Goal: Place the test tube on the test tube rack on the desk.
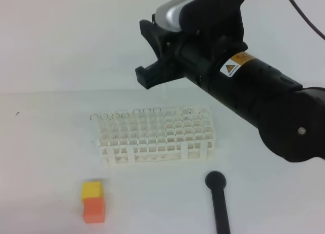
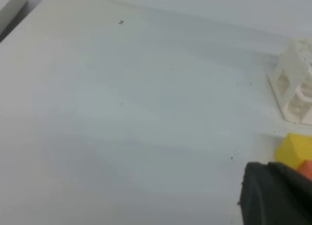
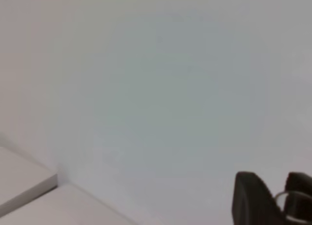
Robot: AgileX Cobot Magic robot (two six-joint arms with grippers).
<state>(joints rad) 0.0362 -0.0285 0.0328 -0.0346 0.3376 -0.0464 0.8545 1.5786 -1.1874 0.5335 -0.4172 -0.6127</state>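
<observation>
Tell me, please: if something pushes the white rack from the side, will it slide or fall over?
The test tube rack is an open lattice, so probably light and likely to slide on the smooth desk. It looks wide and low, so tipping seems unlikely.

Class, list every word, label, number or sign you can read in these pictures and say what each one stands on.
No readable words or numbers.
Yellow warning triangle on a white sticker, on the right arm; its print is too small to read.
Test tube rack, yellow-and-orange block: no markings.
</observation>
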